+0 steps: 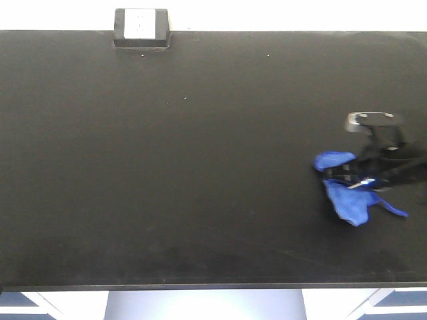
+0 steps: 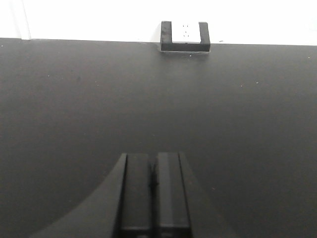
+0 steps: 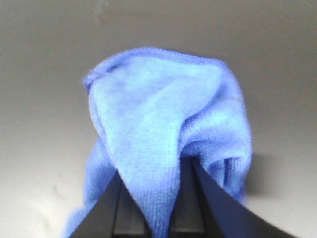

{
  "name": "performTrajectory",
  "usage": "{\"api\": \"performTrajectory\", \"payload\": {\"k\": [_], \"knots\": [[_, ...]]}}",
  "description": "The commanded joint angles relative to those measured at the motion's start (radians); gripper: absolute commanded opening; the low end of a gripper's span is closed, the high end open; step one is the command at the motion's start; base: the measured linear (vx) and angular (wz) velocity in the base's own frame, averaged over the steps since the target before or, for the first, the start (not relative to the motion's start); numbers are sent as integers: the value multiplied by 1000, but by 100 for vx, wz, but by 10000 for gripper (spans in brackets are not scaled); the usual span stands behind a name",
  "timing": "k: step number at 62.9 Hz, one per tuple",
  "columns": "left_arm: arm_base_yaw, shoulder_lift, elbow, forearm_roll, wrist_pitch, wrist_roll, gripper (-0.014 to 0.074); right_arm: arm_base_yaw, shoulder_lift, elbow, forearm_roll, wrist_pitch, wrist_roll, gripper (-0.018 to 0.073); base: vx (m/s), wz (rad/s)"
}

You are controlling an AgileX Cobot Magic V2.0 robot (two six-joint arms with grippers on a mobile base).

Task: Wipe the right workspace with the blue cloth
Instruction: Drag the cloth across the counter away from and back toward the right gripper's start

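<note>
The blue cloth (image 1: 348, 195) lies bunched on the right workspace (image 1: 200, 167), a wide matte black benchtop, near its right edge. My right gripper (image 1: 365, 179) is shut on the cloth, its dark arm reaching in from the right. In the right wrist view the cloth (image 3: 168, 129) fills the middle and a fold of it is pinched between the two dark fingers of my right gripper (image 3: 157, 171). My left gripper (image 2: 154, 158) shows only in its own wrist view, shut with nothing in it, well above bare black benchtop (image 2: 247, 129).
A small black outlet box (image 1: 141, 27) with a white face sits at the bench's far edge, left of centre, against a white wall; the outlet box (image 2: 185, 36) also shows in the left wrist view. The bench's front edge (image 1: 200, 288) runs along the bottom, with cabinets below.
</note>
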Motion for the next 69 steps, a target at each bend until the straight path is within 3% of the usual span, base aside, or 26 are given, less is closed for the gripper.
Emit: {"api": "performTrajectory", "payload": {"k": [1, 6, 12, 18, 27, 35, 42, 47, 51, 57, 69], "knots": [[-4, -16, 30, 1, -79, -8, -6, 124, -22, -40, 38, -8, -91, -3, 0, 0], [-4, -16, 30, 1, -79, -8, -6, 265, -22, -58, 40, -17, -150, -3, 0, 0], [-4, -16, 30, 1, -79, -8, -6, 380, -22, -65, 44, -70, -138, -3, 0, 0], [-4, -16, 30, 1, -79, -8, -6, 387, -22, -62, 38, -117, -94, -3, 0, 0], [-4, -16, 30, 1, -79, -8, -6, 246, -22, -58, -3, -90, -69, -3, 0, 0], [-4, -16, 30, 1, -79, -8, -6, 33, -22, -58, -20, -60, -67, -3, 0, 0], [-4, -16, 30, 1, -79, -8, -6, -154, -22, -58, 30, -60, -28, -3, 0, 0], [-4, -16, 30, 1, -79, -8, -6, -228, -22, -58, 81, -59, -18, -3, 0, 0], [-4, -16, 30, 1, -79, -8, -6, -240, -22, -58, 115, -49, -38, -3, 0, 0], [-4, -16, 30, 1, -79, -8, -6, -170, -22, -58, 164, -26, -97, -3, 0, 0], [-4, -16, 30, 1, -79, -8, -6, 179, -22, -58, 220, -7, -203, -3, 0, 0]]}}
